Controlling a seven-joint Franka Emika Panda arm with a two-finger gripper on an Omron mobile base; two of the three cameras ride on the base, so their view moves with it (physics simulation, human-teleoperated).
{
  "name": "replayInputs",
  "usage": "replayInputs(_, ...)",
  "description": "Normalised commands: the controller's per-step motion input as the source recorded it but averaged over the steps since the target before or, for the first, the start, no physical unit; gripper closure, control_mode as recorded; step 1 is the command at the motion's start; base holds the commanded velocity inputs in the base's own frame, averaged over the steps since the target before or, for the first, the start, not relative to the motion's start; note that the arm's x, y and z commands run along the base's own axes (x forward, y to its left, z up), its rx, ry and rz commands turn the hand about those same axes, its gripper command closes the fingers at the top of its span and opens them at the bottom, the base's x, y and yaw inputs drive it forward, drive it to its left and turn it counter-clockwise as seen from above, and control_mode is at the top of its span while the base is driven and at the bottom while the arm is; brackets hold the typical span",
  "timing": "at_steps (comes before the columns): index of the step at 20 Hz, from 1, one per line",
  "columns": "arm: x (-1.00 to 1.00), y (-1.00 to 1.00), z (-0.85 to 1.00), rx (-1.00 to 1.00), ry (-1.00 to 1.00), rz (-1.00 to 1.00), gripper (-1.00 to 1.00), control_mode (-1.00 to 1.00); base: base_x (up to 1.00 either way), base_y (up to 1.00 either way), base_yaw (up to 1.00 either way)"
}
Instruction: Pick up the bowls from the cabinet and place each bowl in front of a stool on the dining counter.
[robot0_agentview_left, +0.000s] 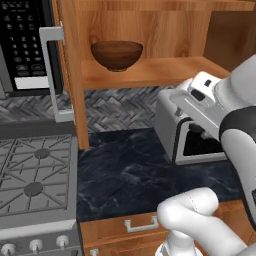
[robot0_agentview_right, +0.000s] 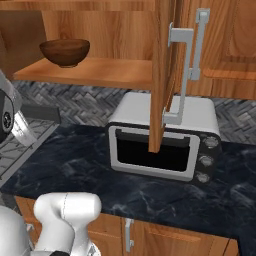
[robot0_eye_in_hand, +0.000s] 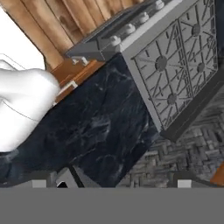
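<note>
A dark brown wooden bowl (robot0_agentview_left: 116, 54) (robot0_agentview_right: 65, 51) sits upright on the shelf of the open cabinet (robot0_agentview_left: 145, 72) (robot0_agentview_right: 95, 72). The cabinet door (robot0_agentview_left: 70, 80) (robot0_agentview_right: 160, 75) stands swung out, edge-on, with its silver bar handle (robot0_agentview_left: 50, 75) (robot0_agentview_right: 192, 50). My gripper (robot0_eye_in_hand: 116, 181) is open, with its fingertips (robot0_eye_in_hand: 65, 178) far apart and nothing between them. It looks down on the short black countertop (robot0_eye_in_hand: 96, 127). My white hand (robot0_agentview_left: 200, 90) hangs below and to the right of the bowl, well apart from it. The dining counter is out of view.
A silver toaster oven (robot0_agentview_left: 187, 135) (robot0_agentview_right: 165, 145) stands on the countertop under the cabinet. A grey gas stove (robot0_agentview_left: 32, 180) (robot0_eye_in_hand: 175, 65) lies to the left, with a black microwave (robot0_agentview_left: 25, 45) above it. Wooden drawers (robot0_agentview_left: 135, 225) run along the counter front.
</note>
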Motion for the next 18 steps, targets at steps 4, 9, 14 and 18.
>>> replayInputs(4, 0.42, -0.03, 0.38, 0.37, -0.23, -0.33, -1.00, -1.00, 0.00, 0.00, 0.00)
replayInputs(9, 0.27, -0.17, 0.39, 0.42, -0.06, -0.14, -1.00, -1.00, 0.00, 0.00, 0.00)
replayInputs(14, 0.00, -0.01, 0.38, 0.17, -0.17, -0.05, -1.00, -1.00, 0.00, 0.00, 0.00)
replayInputs(18, 0.19, 0.00, 0.28, 0.06, -0.06, -0.01, -1.00, -1.00, 0.00, 0.00, 0.00)
